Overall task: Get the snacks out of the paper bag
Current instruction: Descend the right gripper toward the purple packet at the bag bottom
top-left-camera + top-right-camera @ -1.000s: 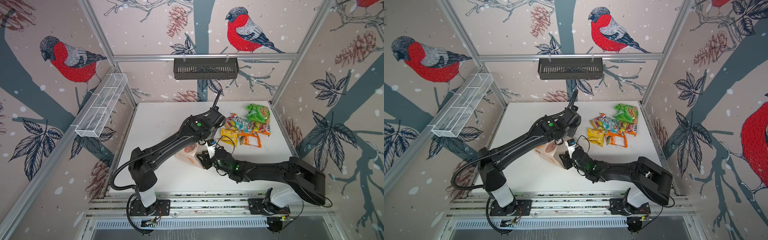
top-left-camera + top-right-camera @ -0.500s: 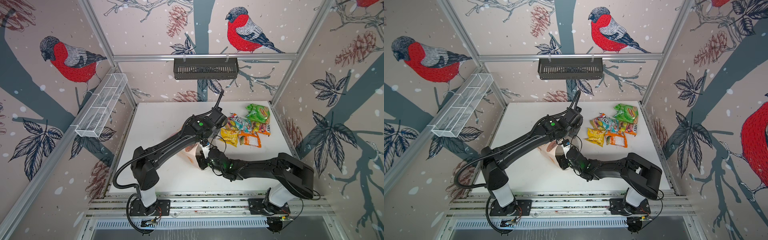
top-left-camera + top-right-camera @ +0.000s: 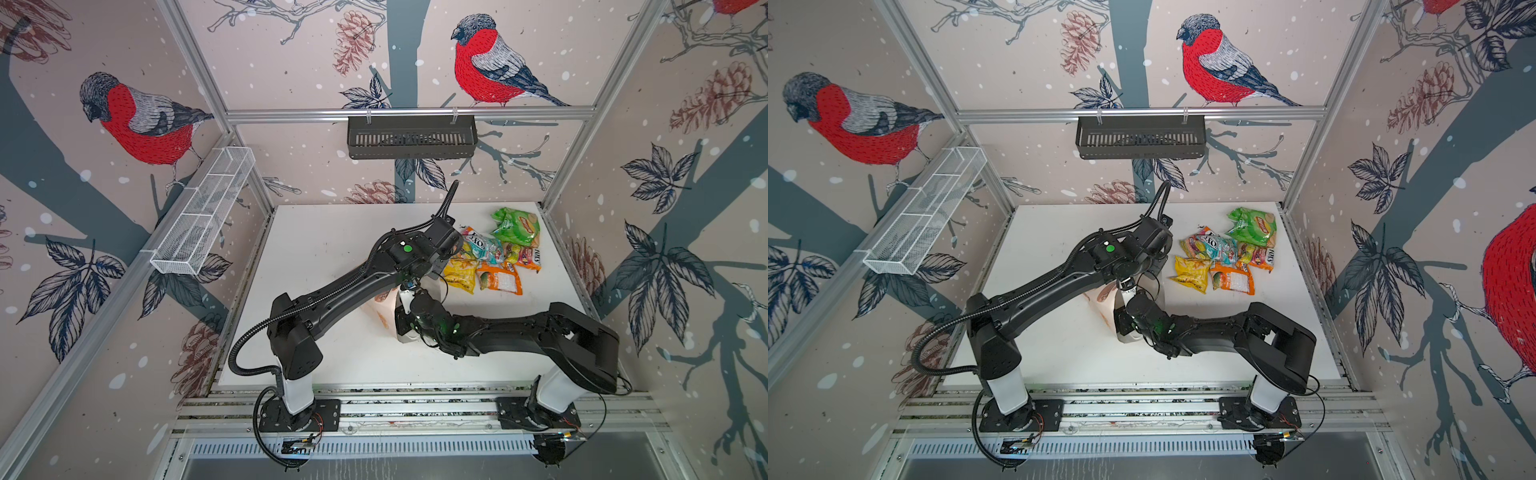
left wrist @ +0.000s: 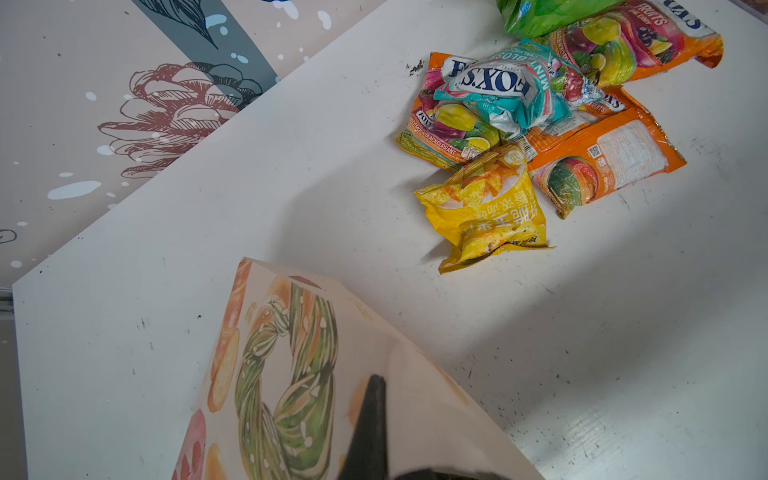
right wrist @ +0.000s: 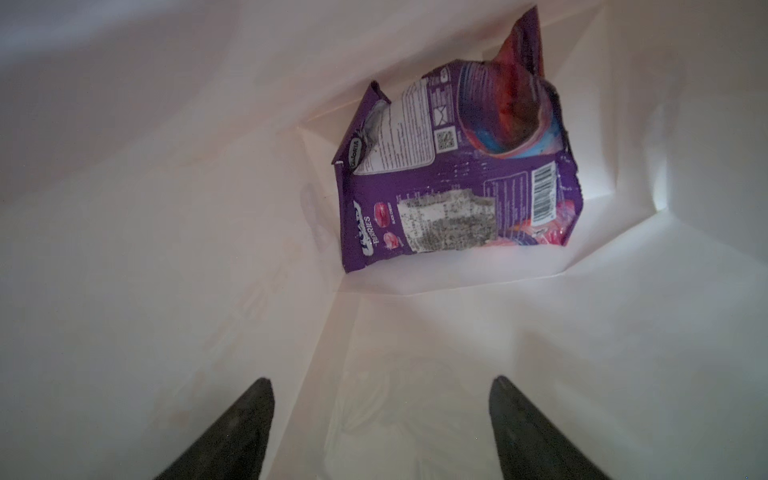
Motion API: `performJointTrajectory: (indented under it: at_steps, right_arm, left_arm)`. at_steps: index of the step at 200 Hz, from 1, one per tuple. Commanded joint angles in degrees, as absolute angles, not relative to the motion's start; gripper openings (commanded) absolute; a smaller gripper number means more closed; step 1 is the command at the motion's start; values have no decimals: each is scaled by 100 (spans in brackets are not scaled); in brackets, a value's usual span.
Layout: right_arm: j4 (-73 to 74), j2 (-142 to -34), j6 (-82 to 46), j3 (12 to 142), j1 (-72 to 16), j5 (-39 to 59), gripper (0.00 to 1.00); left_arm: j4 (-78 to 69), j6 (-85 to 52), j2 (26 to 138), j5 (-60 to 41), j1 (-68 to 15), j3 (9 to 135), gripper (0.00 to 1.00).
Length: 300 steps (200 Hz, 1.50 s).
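- Right gripper [image 5: 382,379] is down inside the paper bag [image 4: 291,374], its jaws spread wide and holding nothing. What of its partner?
- Left gripper [image 4: 376,380] shows as one closed dark wedge against the bag's printed wall. It seems to be pinching the paper near the rim, though the contact itself is hidden. In both top views the bag sits mid-table under the two wrists.
- How far along is the job?
- Mostly done, by the look of it. On the white table [image 3: 332,249], toward its far right corner and well apart from the bag, lies a pile of snacks. The green packet [image 3: 515,226] is the biggest and lies farthest back. Next come an orange packet [image 4: 602,162] and a yellow packet [image 4: 486,212]. A teal packet [image 4: 498,95] lies across a blackcurrant packet [image 4: 444,129], with a fruits packet [image 4: 631,45] just beside it. One purple packet [image 5: 453,174] lies at the bottom of the bag, ahead of the open jaws and untouched. Nothing else shows in there, so it is probably the last.
- Any writing legible?
- The teal packet reads "FOX'S", upside down in the left wrist view. Its neighbours read "BLACKCURRANT" and "FRUITS". The purple packet carries "BERRIES", a barcode and a QR code. The yellow packet bears Chinese characters, too small to make out.
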<state>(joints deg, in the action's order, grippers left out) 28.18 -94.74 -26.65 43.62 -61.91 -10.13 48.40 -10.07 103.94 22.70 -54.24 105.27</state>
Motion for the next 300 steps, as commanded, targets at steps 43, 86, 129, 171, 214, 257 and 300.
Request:
performJointTrajectory:
  at_steps: [43, 86, 129, 171, 214, 257, 300]
  right_arm:
    - [2879, -9661, -2932, 4395, -6013, -946, 87]
    - [2576, -9860, -3050, 4612, -5915, -850, 88]
    - [2529, -10020, -3110, 4882, -5855, -565, 88]
    - [2540, -9970, -3201, 4960, -5790, -755, 100]
    - [2594, -10052, -3257, 5088, -5722, -939, 100]
    - [2730, -10185, -3262, 5124, -5668, -1300, 100]
    - [2716, -10412, -3247, 5323, -5568, -1469, 100]
  left_arm:
    - [4992, -1022, 10287, 2440, -5449, 10617, 0]
    - [4908, -980, 10222, 2354, -5491, 10560, 0]
    - [4939, -1086, 10242, 2407, -5531, 10575, 0]
    - [4983, -1164, 10200, 2347, -5540, 10556, 0]
    - [4974, -1230, 10197, 2254, -5660, 10537, 0]
    - [5037, -1294, 10167, 2209, -5708, 10573, 0]
    - [5061, -1269, 10117, 2027, -5741, 10629, 0]
